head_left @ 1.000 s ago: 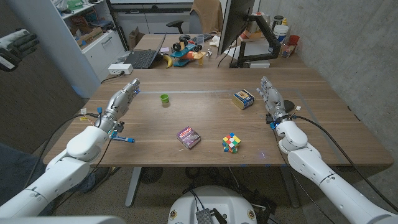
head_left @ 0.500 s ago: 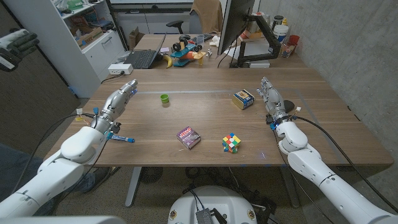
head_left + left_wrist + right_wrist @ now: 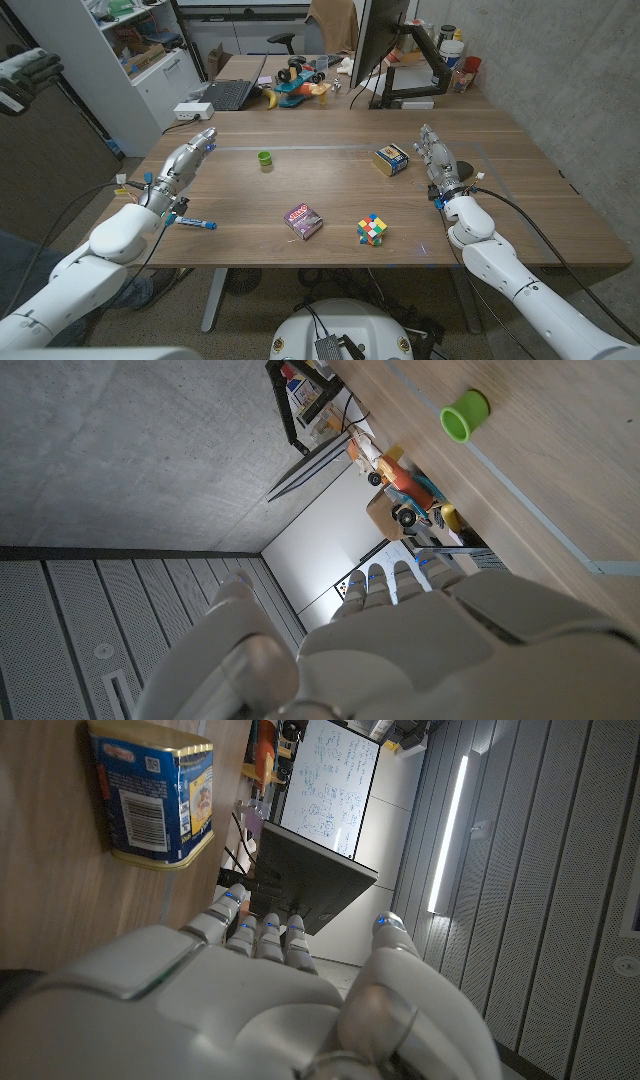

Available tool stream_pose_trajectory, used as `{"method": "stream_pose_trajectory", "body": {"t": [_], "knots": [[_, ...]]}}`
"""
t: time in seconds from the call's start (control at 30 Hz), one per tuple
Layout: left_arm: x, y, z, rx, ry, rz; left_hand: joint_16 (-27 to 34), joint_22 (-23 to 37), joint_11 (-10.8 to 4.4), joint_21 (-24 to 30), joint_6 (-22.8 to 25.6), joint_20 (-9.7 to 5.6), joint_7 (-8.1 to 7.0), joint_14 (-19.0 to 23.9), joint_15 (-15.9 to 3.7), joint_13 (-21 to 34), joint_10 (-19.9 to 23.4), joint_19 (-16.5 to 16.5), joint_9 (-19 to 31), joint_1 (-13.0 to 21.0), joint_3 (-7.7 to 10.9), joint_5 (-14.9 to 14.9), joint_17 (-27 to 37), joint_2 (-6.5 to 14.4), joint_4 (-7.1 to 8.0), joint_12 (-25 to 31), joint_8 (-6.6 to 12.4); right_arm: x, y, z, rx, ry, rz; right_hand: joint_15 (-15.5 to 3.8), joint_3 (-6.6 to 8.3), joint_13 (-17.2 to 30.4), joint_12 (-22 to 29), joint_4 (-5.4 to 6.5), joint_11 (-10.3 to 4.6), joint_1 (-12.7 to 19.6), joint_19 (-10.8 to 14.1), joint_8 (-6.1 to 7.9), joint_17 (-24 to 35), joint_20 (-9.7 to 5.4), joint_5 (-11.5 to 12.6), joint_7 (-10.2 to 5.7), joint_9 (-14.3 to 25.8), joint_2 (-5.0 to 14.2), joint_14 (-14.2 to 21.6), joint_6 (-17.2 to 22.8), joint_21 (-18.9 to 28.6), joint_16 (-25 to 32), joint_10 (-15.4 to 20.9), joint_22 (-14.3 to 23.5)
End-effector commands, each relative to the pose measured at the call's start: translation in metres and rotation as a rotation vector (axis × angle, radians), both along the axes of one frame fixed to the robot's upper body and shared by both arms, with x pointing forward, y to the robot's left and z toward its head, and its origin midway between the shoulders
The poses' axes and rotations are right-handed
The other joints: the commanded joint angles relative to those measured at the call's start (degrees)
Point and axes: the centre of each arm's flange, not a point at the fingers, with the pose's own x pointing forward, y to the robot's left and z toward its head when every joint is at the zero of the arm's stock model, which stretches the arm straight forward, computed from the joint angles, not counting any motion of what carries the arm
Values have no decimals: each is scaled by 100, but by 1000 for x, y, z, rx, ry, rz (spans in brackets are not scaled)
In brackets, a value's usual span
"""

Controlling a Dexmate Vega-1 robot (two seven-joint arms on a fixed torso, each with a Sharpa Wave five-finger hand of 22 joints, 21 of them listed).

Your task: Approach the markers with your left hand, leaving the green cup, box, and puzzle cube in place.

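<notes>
Head view — markers [image 3: 302, 221]: dark flat pack | lying tilted

Toward the wooden table's [image 3: 330, 190] near edge, left of its middle, lies a small dark packet [image 3: 302, 221] with a red label, possibly a card deck. Past the far edge, a second desk carries an open laptop [image 3: 229, 94] at its left, a toy airplane [image 3: 297, 84] with a banana [image 3: 272, 98] beside it, and 1 monitor [image 3: 385, 40] on an arm.
</notes>
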Motion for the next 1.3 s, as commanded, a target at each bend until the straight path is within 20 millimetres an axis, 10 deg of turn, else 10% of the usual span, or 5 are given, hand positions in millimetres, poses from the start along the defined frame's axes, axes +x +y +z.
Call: {"method": "stream_pose_trajectory", "body": {"t": [0.03,1.3], "knots": [[-11,6,2,24,-15,17,10,27,3,-12,27,-11,44,31,4,12,31,8,29,71,-5,-3,16,-2,-34,18,33,0,1,-1,4,0,-2,3,9,30,-8,-44,28,45,-3,52,12,13,23,-6,7,44,23,43,11,1,37,24],[-40,18,-9,67,-18,84,2,30,-49,-28,63,58,-9,49,-38,13,44,-12,31,130,-3,-28,16,15,-85,7,20,-1,-2,-8,14,10,1,6,51,31,-21,-88,30,145,0,42,7,17,8,-22,8,118,37,59,18,-15,47,23]]}}
